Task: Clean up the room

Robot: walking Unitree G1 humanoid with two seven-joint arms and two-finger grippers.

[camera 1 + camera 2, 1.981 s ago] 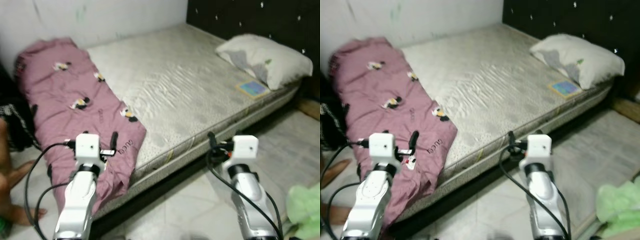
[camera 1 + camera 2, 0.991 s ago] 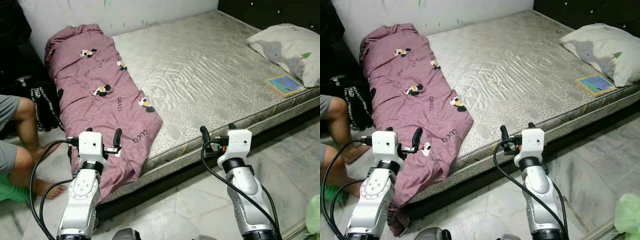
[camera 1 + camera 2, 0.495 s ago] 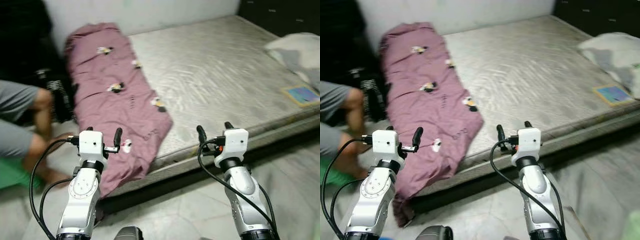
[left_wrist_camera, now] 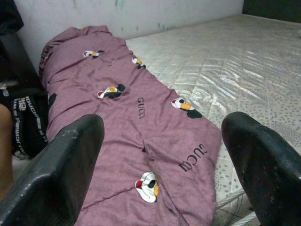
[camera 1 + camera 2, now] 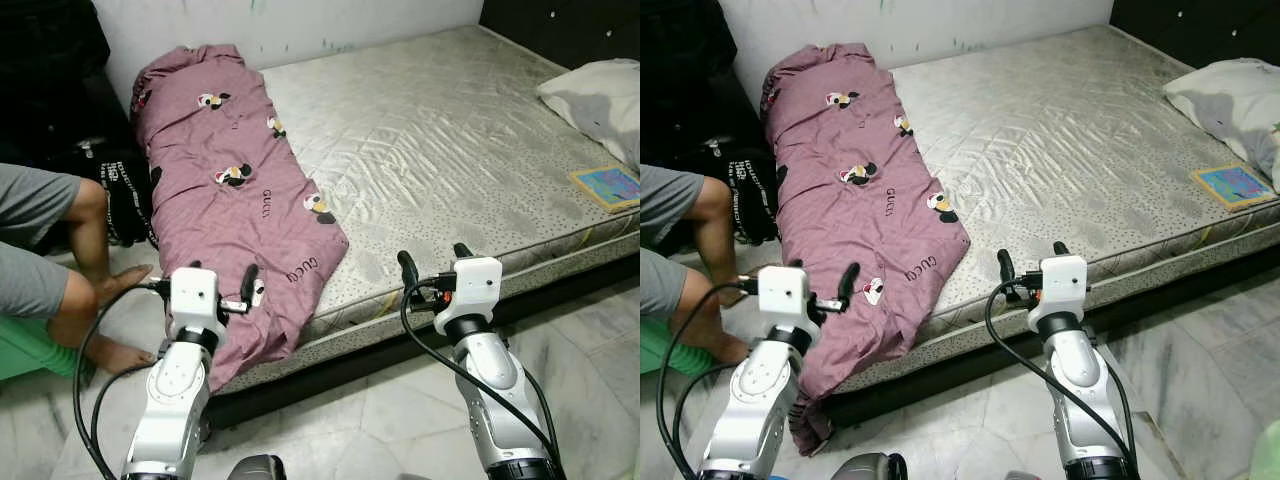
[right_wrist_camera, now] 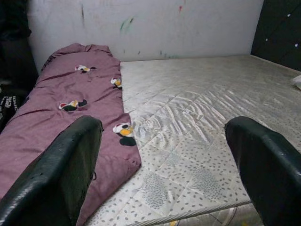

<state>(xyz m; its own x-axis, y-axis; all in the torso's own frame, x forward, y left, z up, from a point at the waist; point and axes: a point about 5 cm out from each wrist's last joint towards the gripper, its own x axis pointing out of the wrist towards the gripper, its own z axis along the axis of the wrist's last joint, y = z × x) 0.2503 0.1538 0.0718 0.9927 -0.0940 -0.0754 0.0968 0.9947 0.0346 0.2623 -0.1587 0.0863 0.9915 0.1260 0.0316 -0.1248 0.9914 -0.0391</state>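
A purple blanket [image 5: 235,190] with small cartoon prints lies crumpled along the left side of the bare mattress [image 5: 440,150], and its lower end hangs over the front edge. My left gripper [image 5: 222,278] is open in the air in front of that hanging end, not touching it. My right gripper [image 5: 435,260] is open too, held before the mattress's front edge further right. In the left wrist view the blanket [image 4: 141,122] lies between the spread fingers [image 4: 66,165]. A grey-white pillow [image 5: 600,100] rests at the bed's right end, with a flat colourful booklet [image 5: 608,186] beside it.
A person sits at the left, with a bare leg [image 5: 60,260] close to the blanket's hanging end. A black bag [image 5: 125,195] leans by the bed's corner. Something green [image 5: 30,350] lies under the person. Marble floor [image 5: 590,330] runs along the bed front.
The camera has swung, so the bed and the person sit differently in the picture. Both grippers stay open and empty in front of me; the left one has shifted slightly right.
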